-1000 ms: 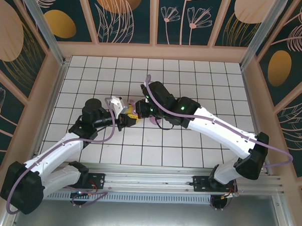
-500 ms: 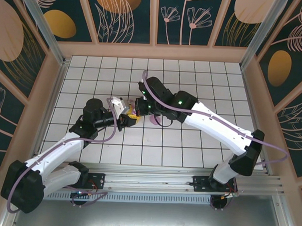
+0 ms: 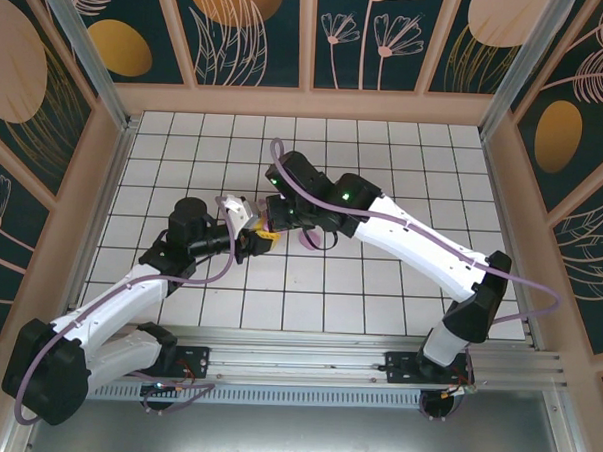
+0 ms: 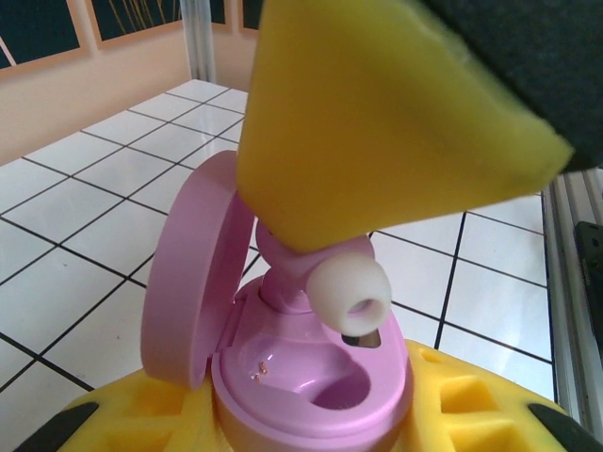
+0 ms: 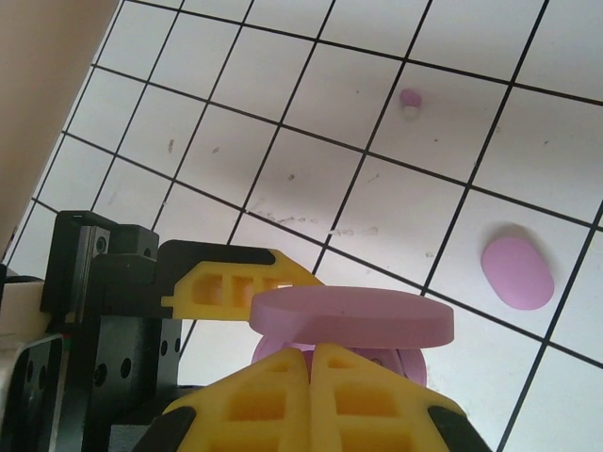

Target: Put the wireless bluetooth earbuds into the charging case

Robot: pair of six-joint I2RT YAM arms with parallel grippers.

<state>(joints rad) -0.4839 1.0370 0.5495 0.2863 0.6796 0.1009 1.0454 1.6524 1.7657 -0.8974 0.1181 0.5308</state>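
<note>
Looks like left claw point(image 4: 301, 428) pinches the open charging case point(image 4: 311, 377) steady, lid point(image 4: 184, 273) flipped to 9 o'clock, so right claw point(image 5: 311, 372), pressing on an earbud point(image 4: 350, 294), can seat it.

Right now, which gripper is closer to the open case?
Left. The left gripper clamps the case; the right gripper is just above it, pressing on an earbud.

The earbud's point(image 4: 325, 273) top hides behind the right pad point(image 4: 377, 122). The case point(image 4: 311, 381) runs off the lower edge.
</note>
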